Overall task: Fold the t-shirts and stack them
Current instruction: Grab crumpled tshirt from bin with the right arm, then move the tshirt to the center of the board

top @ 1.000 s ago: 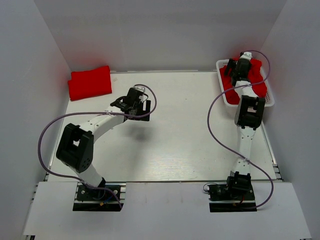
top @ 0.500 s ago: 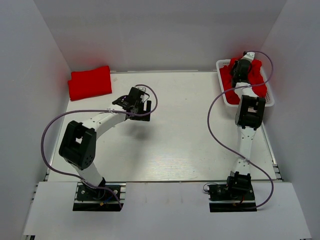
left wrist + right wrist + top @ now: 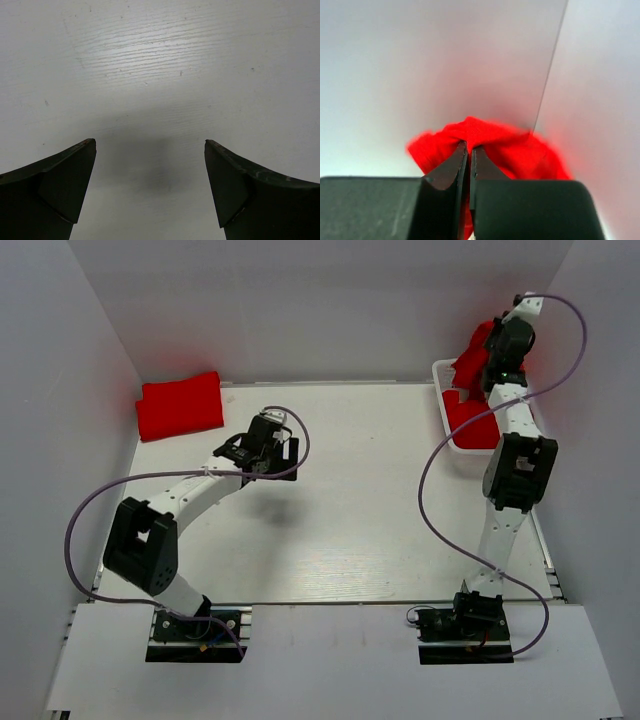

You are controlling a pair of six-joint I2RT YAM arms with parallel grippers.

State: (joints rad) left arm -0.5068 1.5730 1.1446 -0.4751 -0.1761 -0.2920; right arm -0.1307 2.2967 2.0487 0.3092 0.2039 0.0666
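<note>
A folded red t-shirt (image 3: 180, 405) lies at the table's back left corner. My right gripper (image 3: 497, 344) is raised above the white basket (image 3: 443, 412) at the back right and is shut on a bunched red t-shirt (image 3: 474, 360) that hangs from it toward the basket. In the right wrist view the fingertips (image 3: 469, 146) pinch a fold of that t-shirt (image 3: 515, 150) in front of the white walls. More red cloth (image 3: 466, 422) lies in the basket. My left gripper (image 3: 262, 447) hovers over bare table left of centre, open (image 3: 150, 145), with nothing between its fingers.
White walls close in the table on the left, back and right. The basket stands against the right wall. The table (image 3: 360, 500) is white painted wood. Purple cables loop beside both arms.
My right gripper shut on a t-shirt in the basket and lifted it up toward the back wall. The left arm shifted only slightly and stayed open.
</note>
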